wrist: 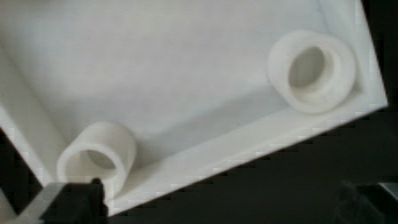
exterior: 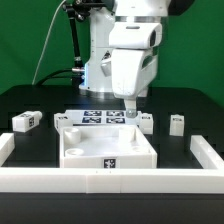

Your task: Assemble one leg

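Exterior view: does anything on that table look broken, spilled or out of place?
Nothing stands out. The small legs lie loose around the big white square part, none fitted yet; the gripper hangs near its far edge.

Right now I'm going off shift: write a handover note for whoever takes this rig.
Pincer: low by the tray's far corner; open.
Loose on the table, by the exterior view's sides: left leg, right leg, middle leg beside the pincer.
Done: nothing seen; both sockets in the wrist view are empty.
Left: grasp a leg, fit it.
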Action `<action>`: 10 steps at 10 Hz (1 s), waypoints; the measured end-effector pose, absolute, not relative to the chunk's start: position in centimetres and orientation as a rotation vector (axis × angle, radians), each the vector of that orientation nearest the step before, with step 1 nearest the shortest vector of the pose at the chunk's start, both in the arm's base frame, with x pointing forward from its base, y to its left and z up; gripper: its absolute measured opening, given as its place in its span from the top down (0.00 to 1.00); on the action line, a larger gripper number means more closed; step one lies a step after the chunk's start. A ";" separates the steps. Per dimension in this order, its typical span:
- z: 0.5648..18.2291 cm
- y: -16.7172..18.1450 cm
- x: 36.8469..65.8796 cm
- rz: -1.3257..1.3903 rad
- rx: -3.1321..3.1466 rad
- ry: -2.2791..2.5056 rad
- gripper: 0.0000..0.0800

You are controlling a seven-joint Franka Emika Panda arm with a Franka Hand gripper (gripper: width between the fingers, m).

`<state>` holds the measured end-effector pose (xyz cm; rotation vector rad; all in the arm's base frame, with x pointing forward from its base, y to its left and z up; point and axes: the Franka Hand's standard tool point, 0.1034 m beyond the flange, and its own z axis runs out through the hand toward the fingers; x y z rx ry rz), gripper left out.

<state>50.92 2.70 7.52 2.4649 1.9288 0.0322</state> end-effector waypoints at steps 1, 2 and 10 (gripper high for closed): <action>7.0 1.7 50.3 0.055 2.357 2.030 0.19; 6.6 1.2 49.9 0.048 2.289 2.094 0.19; 4.5 -1.1 47.7 0.034 2.144 2.227 0.19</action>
